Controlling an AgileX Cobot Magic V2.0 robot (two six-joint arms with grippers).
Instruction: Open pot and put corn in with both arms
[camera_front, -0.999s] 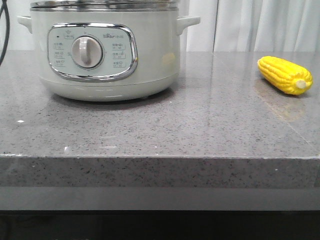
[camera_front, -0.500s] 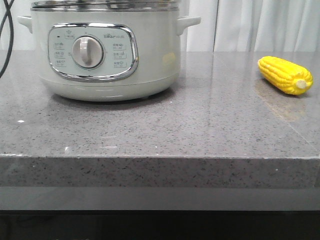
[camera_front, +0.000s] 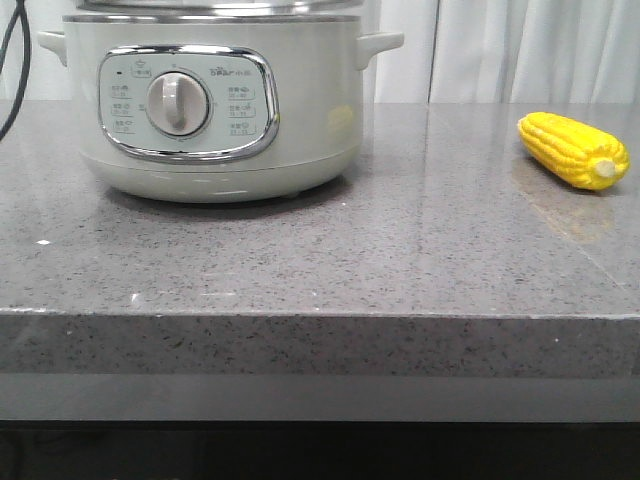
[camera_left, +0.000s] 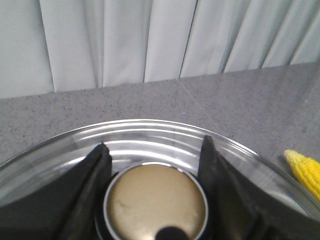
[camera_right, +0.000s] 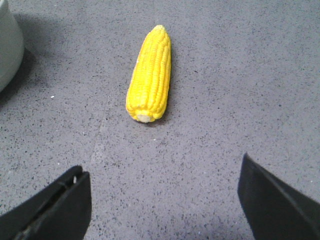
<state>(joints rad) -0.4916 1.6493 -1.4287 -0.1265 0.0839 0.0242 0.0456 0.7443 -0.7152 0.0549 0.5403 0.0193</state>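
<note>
The pot (camera_front: 215, 110), pale cream-green with a chrome panel and a round dial, stands at the back left of the table. Its glass lid (camera_left: 150, 135) is just being lifted off it. My left gripper (camera_left: 154, 141) is over the lid, and its fingers press both sides of the round beige lid knob (camera_left: 155, 200). The corn (camera_front: 572, 150) lies at the right of the table, and it also shows in the right wrist view (camera_right: 149, 75). My right gripper (camera_right: 162, 165) is open and empty, a little above the table, with the corn's stub end ahead of it.
The grey speckled stone table (camera_front: 320, 260) has its front edge close to the camera. White curtains (camera_front: 520, 50) hang behind it. A black cable (camera_front: 12, 60) hangs at the far left. The pot's side (camera_right: 7, 45) shows left of the corn.
In the front view the pot and the corn have shifted a few pixels to the right. Neither gripper shows in that view.
</note>
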